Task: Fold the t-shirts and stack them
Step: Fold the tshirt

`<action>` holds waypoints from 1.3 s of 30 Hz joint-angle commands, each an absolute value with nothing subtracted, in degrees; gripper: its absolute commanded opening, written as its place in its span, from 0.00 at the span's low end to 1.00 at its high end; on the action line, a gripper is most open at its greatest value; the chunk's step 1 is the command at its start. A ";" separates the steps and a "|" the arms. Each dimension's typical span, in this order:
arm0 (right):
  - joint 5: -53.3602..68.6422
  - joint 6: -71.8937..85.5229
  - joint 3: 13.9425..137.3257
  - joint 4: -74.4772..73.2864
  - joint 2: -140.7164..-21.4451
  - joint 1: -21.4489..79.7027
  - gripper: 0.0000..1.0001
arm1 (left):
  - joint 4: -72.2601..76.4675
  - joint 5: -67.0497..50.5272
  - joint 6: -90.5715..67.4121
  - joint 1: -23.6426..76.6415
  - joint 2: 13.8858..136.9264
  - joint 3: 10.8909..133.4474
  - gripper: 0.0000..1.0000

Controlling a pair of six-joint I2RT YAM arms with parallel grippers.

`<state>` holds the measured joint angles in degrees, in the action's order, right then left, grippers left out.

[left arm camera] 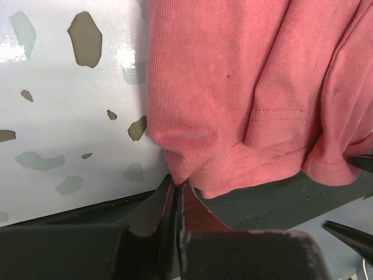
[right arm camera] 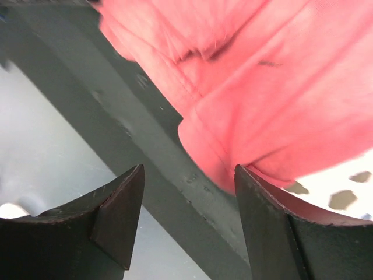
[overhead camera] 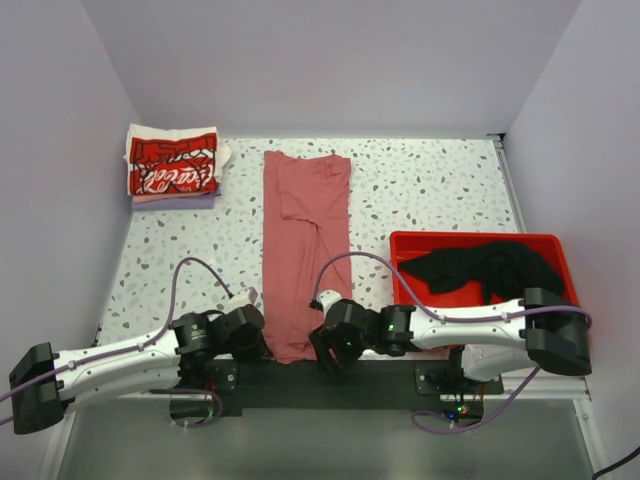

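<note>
Left gripper [left arm camera: 176, 192] pinches red shirt [overhead camera: 305, 250] hem, 7 o'clock corner; right gripper [right arm camera: 189, 175] spread at 5 o'clock corner. Cloth likely limp, light: you take both corners.

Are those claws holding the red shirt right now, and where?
The left gripper is shut on the red shirt, pinching its near hem corner. The right gripper is open at the other near corner, holding nothing.

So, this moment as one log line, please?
left gripper shut on red shirt | right gripper open | black shirt in bin
</note>
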<state>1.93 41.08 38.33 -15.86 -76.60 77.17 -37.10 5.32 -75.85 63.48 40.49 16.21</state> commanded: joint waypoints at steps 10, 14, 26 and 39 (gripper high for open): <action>-11.34 45.52 38.41 -26.11 -65.39 77.34 0.65 | -38.50 6.42 -76.29 63.81 39.64 16.26 0.00; -6.95 45.97 36.30 -22.25 -68.72 77.34 0.56 | -38.58 6.33 -76.11 63.81 40.43 16.70 0.00; -5.80 47.72 34.89 -18.90 -77.08 77.34 0.39 | -39.55 6.50 -76.55 63.81 39.64 17.14 0.00; -14.67 43.70 41.65 -27.94 -72.87 72.53 0.00 | -39.55 14.93 -73.04 63.81 40.60 26.26 0.00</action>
